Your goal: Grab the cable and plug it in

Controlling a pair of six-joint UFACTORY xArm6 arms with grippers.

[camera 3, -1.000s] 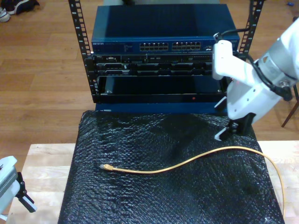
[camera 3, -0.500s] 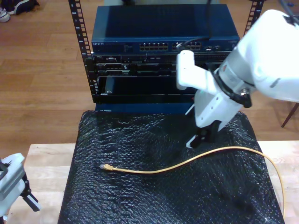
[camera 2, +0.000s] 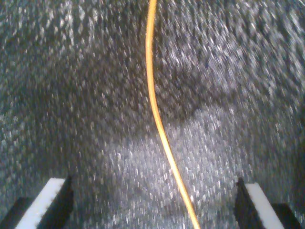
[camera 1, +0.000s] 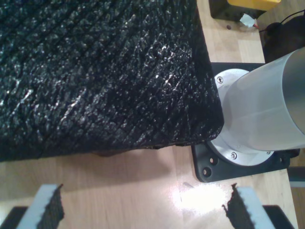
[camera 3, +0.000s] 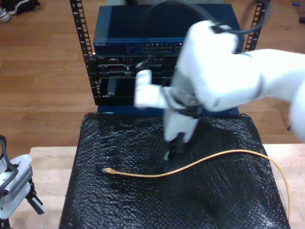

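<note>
Apparently unlabelled, the cable (camera 3: 190, 164) lies loose.

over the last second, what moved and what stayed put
My second pincer swept from the exterior view's right toward its middle, over the black mat, and now hangs open above the orange-yellow cable. My first pincer, at the exterior view's lower left, shifted slightly. Nothing was grasped; the cable and its plug lie where they were.

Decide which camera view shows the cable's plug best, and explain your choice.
The exterior view: the plug lies on the black mat, at the end of the cable. The second wrist view shows a blurred stretch of cable; the first wrist view shows mat.
</note>
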